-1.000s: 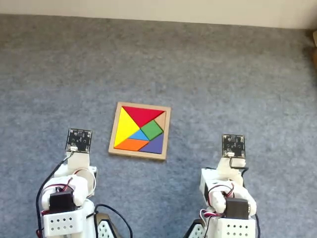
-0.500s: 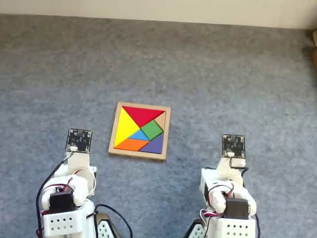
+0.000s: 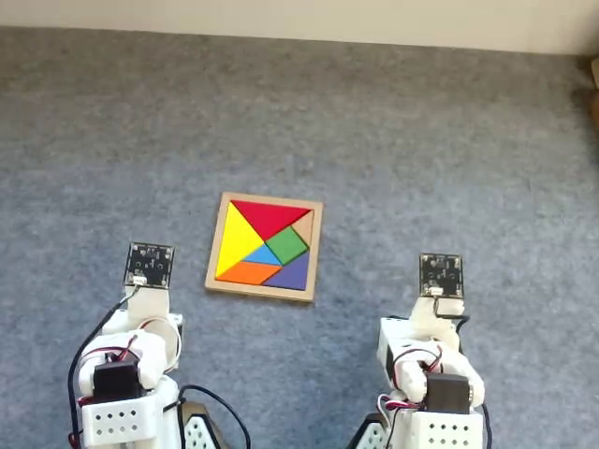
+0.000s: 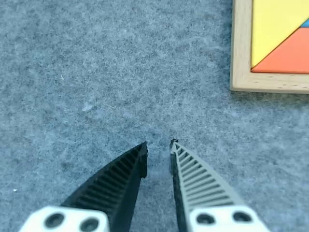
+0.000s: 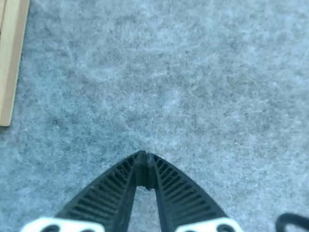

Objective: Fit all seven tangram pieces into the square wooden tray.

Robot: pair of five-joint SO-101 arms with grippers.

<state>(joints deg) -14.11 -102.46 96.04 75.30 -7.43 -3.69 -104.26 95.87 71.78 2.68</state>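
Note:
The square wooden tray [image 3: 223, 203] lies mid-table, holding red [image 3: 269, 217], yellow [image 3: 238, 239], green [image 3: 286, 244], blue [image 3: 262, 254], orange [image 3: 247, 272] and purple [image 3: 294, 272] pieces packed flat; a thin brown strip [image 3: 304, 227] shows along its right side. The left arm [image 3: 146, 281] rests below-left of the tray, the right arm [image 3: 440, 281] below-right. My left gripper [image 4: 158, 145] hovers over carpet, slightly open and empty, near the tray's corner [image 4: 241, 84]. My right gripper [image 5: 143, 155] is shut on nothing above bare carpet, the tray's edge [image 5: 10, 63] off to one side.
Grey carpet [image 3: 440, 159] covers the table all around the tray. A pale wall strip [image 3: 281, 17] runs along the far edge. A brown object [image 3: 594, 75] pokes in at the far right edge.

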